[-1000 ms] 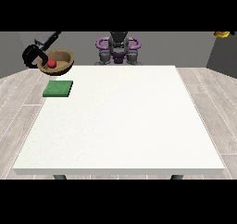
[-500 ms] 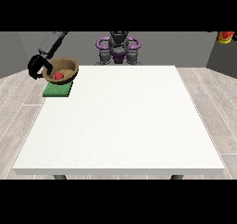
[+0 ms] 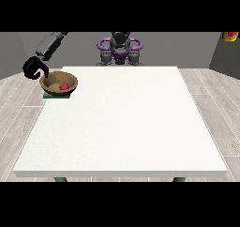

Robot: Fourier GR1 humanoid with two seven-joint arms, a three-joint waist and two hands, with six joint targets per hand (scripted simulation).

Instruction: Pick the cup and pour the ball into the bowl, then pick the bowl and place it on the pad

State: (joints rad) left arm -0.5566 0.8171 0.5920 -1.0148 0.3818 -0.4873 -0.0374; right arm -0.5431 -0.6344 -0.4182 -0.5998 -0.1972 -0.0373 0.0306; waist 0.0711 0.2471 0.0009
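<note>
Front view: since half a second ago, the bowl (image 3: 59, 84) has been brought lower and is now seen resting on the green pad (image 3: 56, 95) at the white table's (image 3: 122, 123) far corner on the view's left, covering most of it. The red ball (image 3: 63, 86) lies inside the bowl. The hand at the view's left (image 3: 35, 68) is curled just beside the bowl's outer rim; whether the rim is pinched cannot be told.

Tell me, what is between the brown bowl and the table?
The green pad. In the front view the bowl, with the red ball inside, sits over it near the table's far left corner.
</note>
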